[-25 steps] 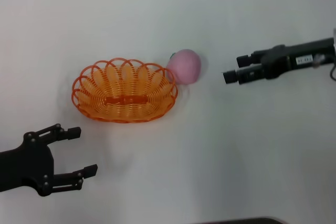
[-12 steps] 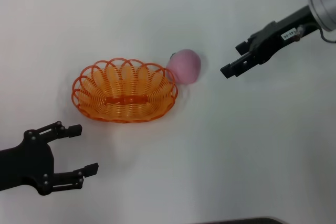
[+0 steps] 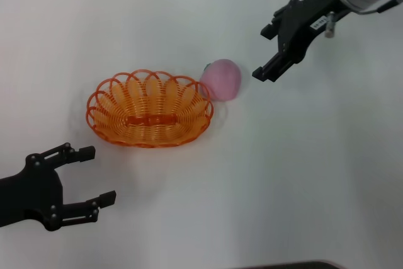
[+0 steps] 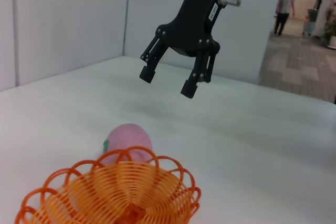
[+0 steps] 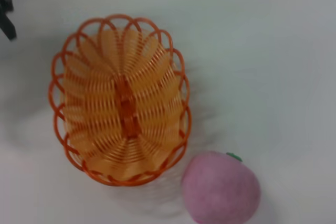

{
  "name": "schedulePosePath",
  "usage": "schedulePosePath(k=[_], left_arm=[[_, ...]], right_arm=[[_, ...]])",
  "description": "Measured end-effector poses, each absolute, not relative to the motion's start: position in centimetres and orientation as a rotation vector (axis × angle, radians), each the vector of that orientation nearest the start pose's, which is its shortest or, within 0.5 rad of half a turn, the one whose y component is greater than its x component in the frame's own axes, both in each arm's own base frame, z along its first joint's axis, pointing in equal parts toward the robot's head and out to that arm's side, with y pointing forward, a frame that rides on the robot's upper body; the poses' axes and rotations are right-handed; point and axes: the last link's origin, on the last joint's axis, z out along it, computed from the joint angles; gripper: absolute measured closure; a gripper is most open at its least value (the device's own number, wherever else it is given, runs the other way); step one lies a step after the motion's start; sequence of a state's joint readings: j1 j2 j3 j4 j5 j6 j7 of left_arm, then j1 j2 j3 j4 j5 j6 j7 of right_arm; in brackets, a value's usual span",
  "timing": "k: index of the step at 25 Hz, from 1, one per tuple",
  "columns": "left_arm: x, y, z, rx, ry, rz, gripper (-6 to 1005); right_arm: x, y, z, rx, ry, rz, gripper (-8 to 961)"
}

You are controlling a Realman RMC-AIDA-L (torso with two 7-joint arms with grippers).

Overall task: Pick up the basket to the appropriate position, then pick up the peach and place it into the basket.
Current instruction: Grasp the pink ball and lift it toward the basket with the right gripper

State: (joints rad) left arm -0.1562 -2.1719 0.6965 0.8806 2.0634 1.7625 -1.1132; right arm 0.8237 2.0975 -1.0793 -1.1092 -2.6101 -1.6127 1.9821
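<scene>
Hovering right hand [image 3: 267, 51] open to the right of peach [image 3: 222, 79], beside basket [image 3: 149, 118]

Orange wire basket [image 3: 150, 109] upright on table; pink peach [image 3: 221, 79] touching rim.

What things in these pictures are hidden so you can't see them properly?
- Peach: in the left wrist view the basket rim hides its lower part.
- Basket: the same view's bottom edge cuts off its near side.
- Peach: the right wrist view's bottom edge clips it.
- Left gripper: only a dark tip shows at the right wrist view's edge.
- Right gripper: its own wrist view shows none of its fingers.
- Whether peach and basket touch: head view cannot settle it.
</scene>
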Motion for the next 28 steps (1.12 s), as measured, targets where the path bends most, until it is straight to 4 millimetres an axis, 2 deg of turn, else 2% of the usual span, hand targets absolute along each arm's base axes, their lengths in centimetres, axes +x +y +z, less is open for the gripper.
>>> schedulePosePath(k=[12,28], left_arm=[[-31.9,20.6,-0.1,-2.763,-0.477,-0.641,116],[-31.9,20.5,0.1,-2.758,-0.478,-0.652,115]], right_arm=[[14.1,39.2,-2.2,-2.868,0.129,-0.574,7],[14.1,38.8,-5.4,-2.887,0.075,-0.614,6]])
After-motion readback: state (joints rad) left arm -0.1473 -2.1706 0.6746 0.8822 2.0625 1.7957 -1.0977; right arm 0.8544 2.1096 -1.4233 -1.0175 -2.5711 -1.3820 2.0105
